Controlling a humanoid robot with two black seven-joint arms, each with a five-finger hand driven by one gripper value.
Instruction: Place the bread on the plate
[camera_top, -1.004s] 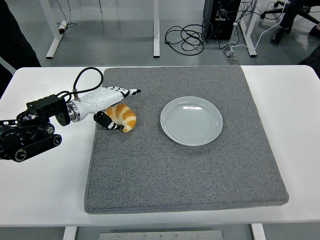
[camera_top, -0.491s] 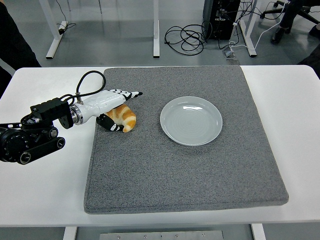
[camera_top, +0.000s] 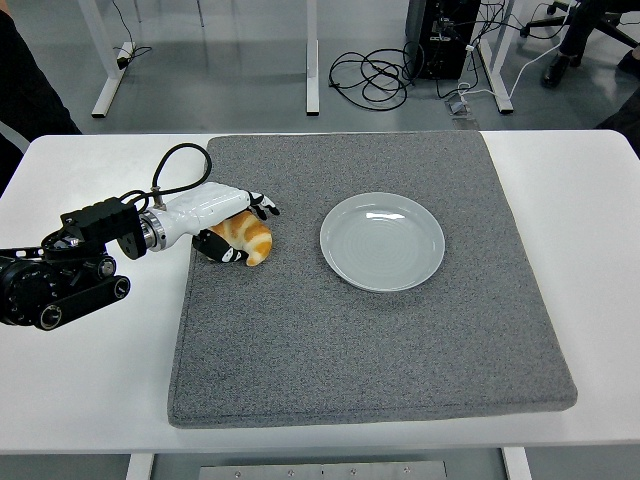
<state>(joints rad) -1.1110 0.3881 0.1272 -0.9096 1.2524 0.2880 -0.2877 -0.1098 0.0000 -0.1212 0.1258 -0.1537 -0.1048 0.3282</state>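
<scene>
- The bread (camera_top: 246, 238), a croissant by the look of it, is being wrapped by the left hand (camera_top: 232, 222) near the left edge of the grey mat (camera_top: 370, 340), with the fingers (camera_top: 262, 207) being curled over its top and the thumb being tucked in underneath on the near side.
- So the hand is being closed around the bread, though honestly it can't be told whether the grip is fully tight or whether the bread is being lifted off the mat at all.
- The plate (camera_top: 383, 241) is sitting empty on the mat, off to the right of the bread and apart from it.
- The right arm isn't being shown anywhere.
- For the grasp to be done well, the squeeze is probably best being kept gentle, since a flaky pastry is likely to be crushed or shed crumbs.
- A straight lift is being called for before any sideways travel, so the bread isn't being dragged across the fuzzy mat.
- The plate's rim should be getting cleared from above, with the release being made over its middle.
</scene>
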